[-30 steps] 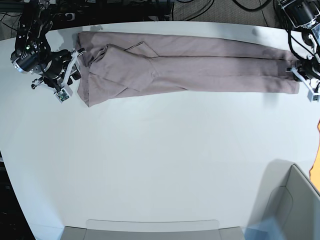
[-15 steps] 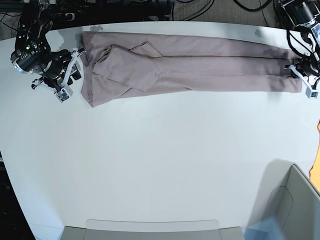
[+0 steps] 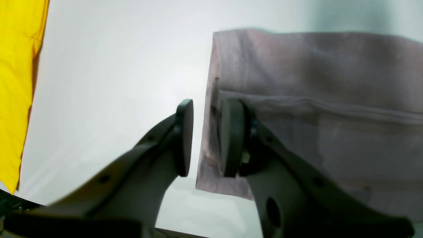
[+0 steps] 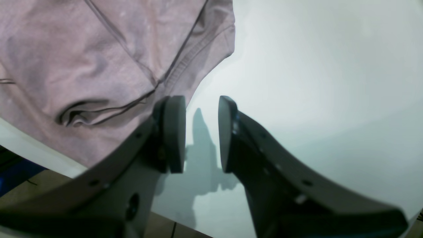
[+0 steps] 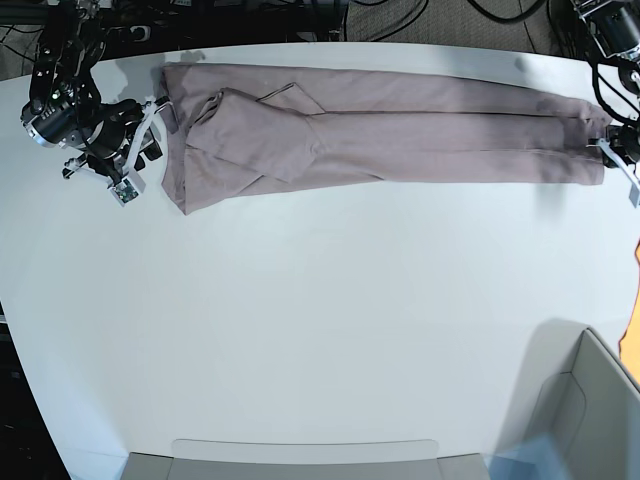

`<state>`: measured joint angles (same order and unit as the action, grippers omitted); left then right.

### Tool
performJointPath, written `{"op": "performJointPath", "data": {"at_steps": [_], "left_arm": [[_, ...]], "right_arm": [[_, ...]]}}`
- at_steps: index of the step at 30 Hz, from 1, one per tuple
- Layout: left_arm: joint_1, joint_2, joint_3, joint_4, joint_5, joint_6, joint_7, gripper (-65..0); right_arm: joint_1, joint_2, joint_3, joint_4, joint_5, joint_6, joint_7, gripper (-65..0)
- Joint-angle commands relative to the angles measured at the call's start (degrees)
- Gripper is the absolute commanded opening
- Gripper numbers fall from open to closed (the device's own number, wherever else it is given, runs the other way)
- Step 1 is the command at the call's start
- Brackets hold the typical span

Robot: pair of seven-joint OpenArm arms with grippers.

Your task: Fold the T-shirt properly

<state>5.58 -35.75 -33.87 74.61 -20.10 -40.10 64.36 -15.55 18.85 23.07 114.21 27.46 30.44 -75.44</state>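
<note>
The mauve T-shirt point(image 5: 400, 130) lies flat as a long narrow strip across the far side of the white table point(image 5: 320, 320), with a sleeve folded in at its left end. My right gripper point(image 5: 143, 150) is open just beside that left end; in the right wrist view the gripper point(image 4: 201, 132) holds nothing, and the shirt's point(image 4: 99, 66) hemmed corner lies behind its left finger. My left gripper point(image 5: 622, 165) sits just off the strip's right end. In the left wrist view the gripper point(image 3: 206, 132) has its jaws slightly apart over the hem edge of the shirt point(image 3: 314, 99), not gripping it.
A grey bin point(image 5: 590, 400) stands at the near right corner and a grey tray edge point(image 5: 300, 455) runs along the near side. A yellow cloth point(image 3: 16, 82) lies at the table's right edge. Cables lie behind the table's far edge.
The shirt strip slid slightly to the right and lies straighter. My left gripper has moved a little toward the table's edge. The right arm barely moved.
</note>
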Motion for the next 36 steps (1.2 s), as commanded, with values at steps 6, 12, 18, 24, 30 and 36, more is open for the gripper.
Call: {"op": "performJointPath", "data": {"at_steps": [6, 12, 18, 24, 30, 36], "left_arm": [[-0.35, -1.57, -0.37, -6.34, -0.08, 0.1, -2.78, -48.8], [2.46, -1.4, 0.07, -7.93, -0.52, 0.1, -4.62, -48.7], [5.36, -1.13, 5.78, -8.37, -0.69, 0.1, -5.15, -48.7], [7.47, -1.57, 13.6, -12.15, -7.02, 0.1, -5.15, -56.9], [7.82, -1.48, 13.87, -13.64, -6.94, 0.1, -7.26, -65.0], [7.47, -1.48, 13.34, -8.19, -7.02, 0.1, -5.32, -65.0]], "right_arm": [[0.56, 0.71, 0.27, 0.82, 0.45, 0.29, 0.49, -47.3], [0.56, 0.88, 0.27, 0.82, 0.45, 0.29, 0.49, -47.3], [0.65, 0.88, 0.27, 0.82, 0.45, 0.38, 0.49, -47.3], [0.65, 0.88, 0.27, 0.82, 0.45, 0.38, 0.49, -47.3], [0.3, 0.97, 0.45, 0.91, 0.45, 0.38, 0.49, -47.3], [0.3, 0.97, 0.53, 1.17, 0.45, 0.38, 0.49, -47.3]]}}
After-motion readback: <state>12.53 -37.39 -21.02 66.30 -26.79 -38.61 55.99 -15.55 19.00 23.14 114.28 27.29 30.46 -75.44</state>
